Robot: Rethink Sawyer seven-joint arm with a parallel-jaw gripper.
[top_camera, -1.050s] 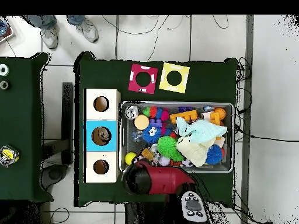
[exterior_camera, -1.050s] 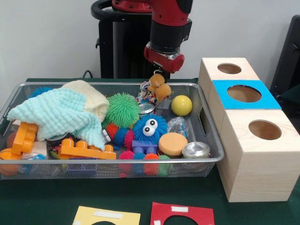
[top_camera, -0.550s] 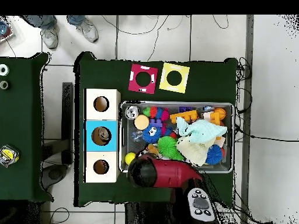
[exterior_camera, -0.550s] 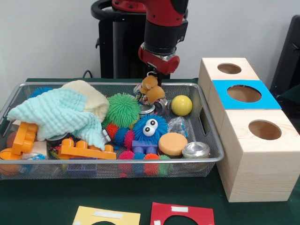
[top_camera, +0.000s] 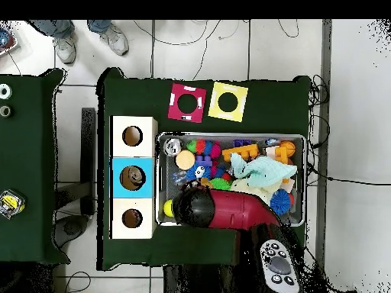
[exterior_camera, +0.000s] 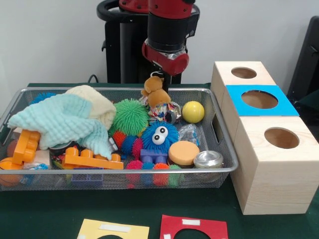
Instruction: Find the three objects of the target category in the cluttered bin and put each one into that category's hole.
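A small brown plush toy (exterior_camera: pixel 156 93) is held clamped by the end effector (exterior_camera: pixel 163 78) above the wire bin (exterior_camera: pixel 222 149).

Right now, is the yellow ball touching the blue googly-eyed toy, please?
Apart: the front view shows bin floor and a crinkly wrapper between the yellow ball and the blue googly-eyed toy.

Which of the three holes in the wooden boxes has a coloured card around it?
The middle box: a blue card frames its hole. The far box and the near box show bare wood around theirs.
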